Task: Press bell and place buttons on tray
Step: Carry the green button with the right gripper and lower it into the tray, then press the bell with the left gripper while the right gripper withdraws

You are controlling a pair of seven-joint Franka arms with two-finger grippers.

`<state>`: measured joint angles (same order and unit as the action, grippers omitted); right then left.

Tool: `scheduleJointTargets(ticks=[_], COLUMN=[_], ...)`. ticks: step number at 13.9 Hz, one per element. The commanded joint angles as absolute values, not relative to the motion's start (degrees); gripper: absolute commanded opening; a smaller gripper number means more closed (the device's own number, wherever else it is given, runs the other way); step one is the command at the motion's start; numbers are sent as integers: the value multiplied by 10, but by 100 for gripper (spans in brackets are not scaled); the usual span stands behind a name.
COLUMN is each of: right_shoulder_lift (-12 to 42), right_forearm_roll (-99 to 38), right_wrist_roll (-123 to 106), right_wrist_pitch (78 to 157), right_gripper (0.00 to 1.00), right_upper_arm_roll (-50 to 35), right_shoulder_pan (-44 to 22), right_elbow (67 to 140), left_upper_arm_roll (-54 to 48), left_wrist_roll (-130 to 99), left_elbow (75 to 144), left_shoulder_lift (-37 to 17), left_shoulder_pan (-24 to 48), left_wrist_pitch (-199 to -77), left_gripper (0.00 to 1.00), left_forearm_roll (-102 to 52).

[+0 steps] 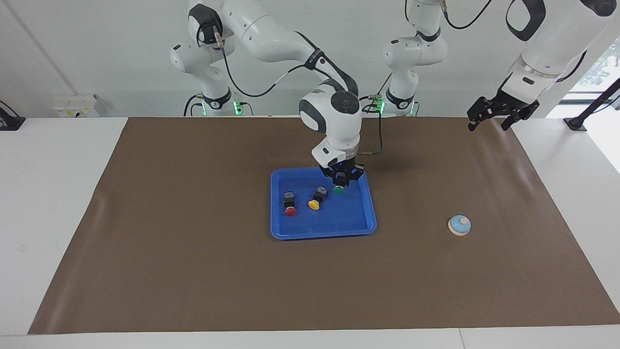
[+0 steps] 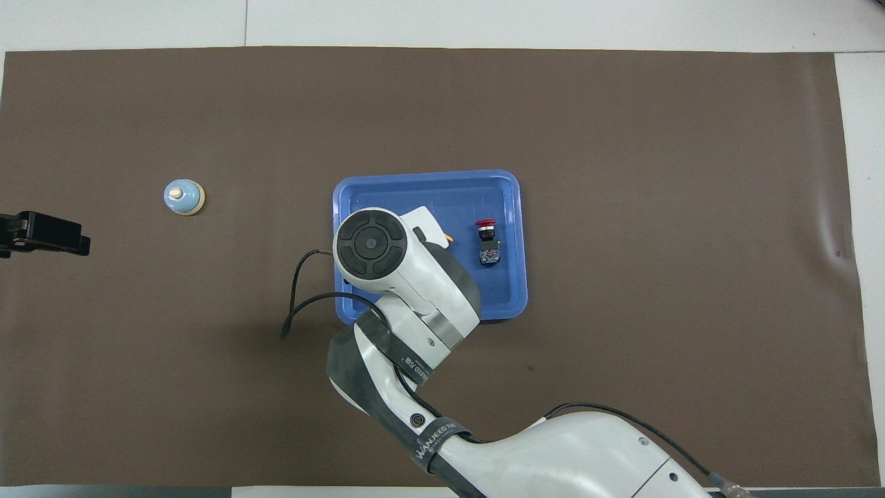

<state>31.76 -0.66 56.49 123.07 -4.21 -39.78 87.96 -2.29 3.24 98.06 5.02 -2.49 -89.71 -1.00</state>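
Observation:
The blue tray [image 1: 322, 235] lies mid-table and also shows in the overhead view [image 2: 429, 178]. The red button [image 1: 290, 203] and the yellow button [image 1: 316, 198] lie in it. My right gripper [image 1: 341, 182] is low over the tray's corner nearest the robots, shut on the green button [image 1: 339, 191], whose cap points down at the tray floor. In the overhead view the right arm's wrist hides the gripper and green button; the red button [image 2: 487, 242] shows there. The bell [image 1: 459, 225] stands on the mat toward the left arm's end, also in the overhead view [image 2: 183, 197]. My left gripper [image 1: 501, 114] waits open, raised.
A brown mat [image 1: 193, 271] covers the table, with white table edge around it. The right arm's cable [image 2: 297, 304] hangs over the mat beside the tray. The left gripper [image 2: 41, 234] shows at the overhead view's edge, nearer the robots than the bell.

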Motion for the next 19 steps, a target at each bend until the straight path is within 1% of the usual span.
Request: scheduleJointTargets(ticks=[1,3,4,8,9,10,13,15,17,19], right_shoulder_lift=[320,316,314,313,312,312,309,290,263,221], right_forearm_roll=[-15,-15,-15,-14,-14,-14,-13,-15,-14,-14], right_wrist_roll=[570,585,591,595,604,623,649,650,645,619], right_wrist_pitch=[1256,1299,1308,1309,1310,1310,1296,1282,1239,1199], right_gripper=[0,0,0,0,38,99,100,100,100,100], right_upper_arm_roll=[-40,-40,-39,-39,-39,-39,-38,-33,-32,-33], right_shoulder_pan=[-407,-415,-420,-420,-421,-422,-421,-409,-367,-311], right_elbow=[894,929,939,944,947,946,938,934,920,920], left_upper_arm_roll=[-21,-21,-21,-21,-21,-21,-21,-21,-21,-21], left_wrist_roll=[33,33,33,33,33,33,33,33,33,33], left_elbow=[987,986,986,987,986,987,986,986,986,987], left_shoulder_lift=[58,58,58,58,58,58,58,58,58,58], left_shoulder_pan=[-25,-25,-25,-25,-25,-25,-25,-25,-25,-25], left_wrist_pitch=[-893,-893,-893,-893,-893,-893,-893,-894,-893,-893], left_gripper=[100,100,100,100,100,100,100,100,100,100], left_forearm_roll=[-13,-13,-13,-13,-13,-13,-13,-13,-13,-13])
